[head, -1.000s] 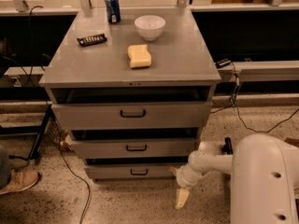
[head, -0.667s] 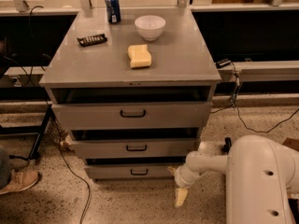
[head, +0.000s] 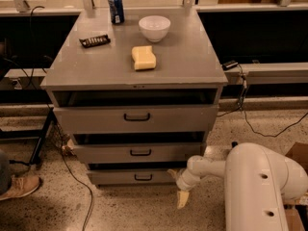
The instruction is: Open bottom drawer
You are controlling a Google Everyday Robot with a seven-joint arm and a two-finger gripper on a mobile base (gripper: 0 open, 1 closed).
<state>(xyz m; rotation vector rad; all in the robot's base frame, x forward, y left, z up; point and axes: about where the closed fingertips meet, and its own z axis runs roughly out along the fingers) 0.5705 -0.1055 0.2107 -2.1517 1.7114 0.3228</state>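
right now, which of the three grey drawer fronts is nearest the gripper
The lowest, narrowest grey metal drawer, with the small black bar handle; the gripper sits low by its right end.

White glossy rounded arm w/ dark dots, cream-tipped gripper low nr floor.

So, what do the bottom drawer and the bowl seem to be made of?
Bottom drawer: likely painted metal, with a matte grey, flat front and a black bar handle. Bowl: probably glazed ceramic, possibly plastic; it is white with glossy highlights. The gripper hangs near the floor, beside that drawer's front.
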